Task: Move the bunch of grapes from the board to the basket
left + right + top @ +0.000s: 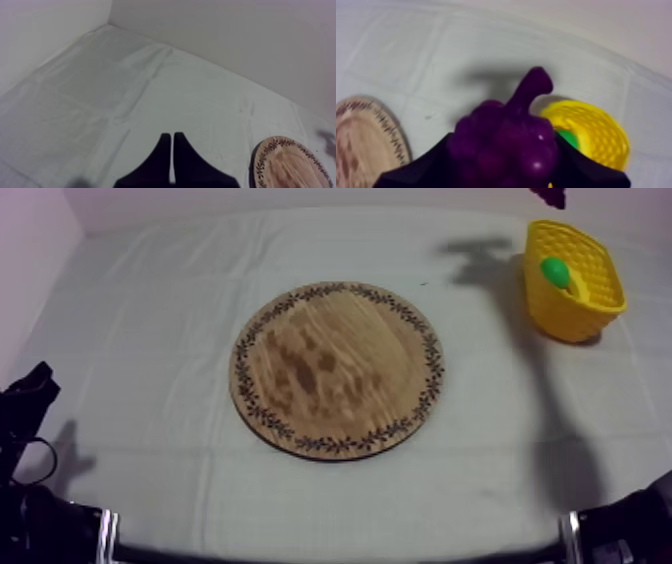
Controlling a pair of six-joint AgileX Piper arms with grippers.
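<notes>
The round wooden board (336,369) with its patterned rim lies bare in the middle of the table. The yellow basket (574,280) stands at the far right, with a green fruit (555,271) inside. In the right wrist view my right gripper (503,165) is shut on the purple bunch of grapes (503,145), held in the air near the yellow basket (598,132), with the board's edge (366,140) beside it. A bit of the grapes (549,196) hangs high above the basket. My left gripper (173,145) is shut on nothing, resting over the cloth at the near left.
White walls close the table at the back and left. The board's rim (295,165) lies to the right of my left gripper. Black arm parts (30,408) stand at the near left, and another arm part (630,528) sits at the near right.
</notes>
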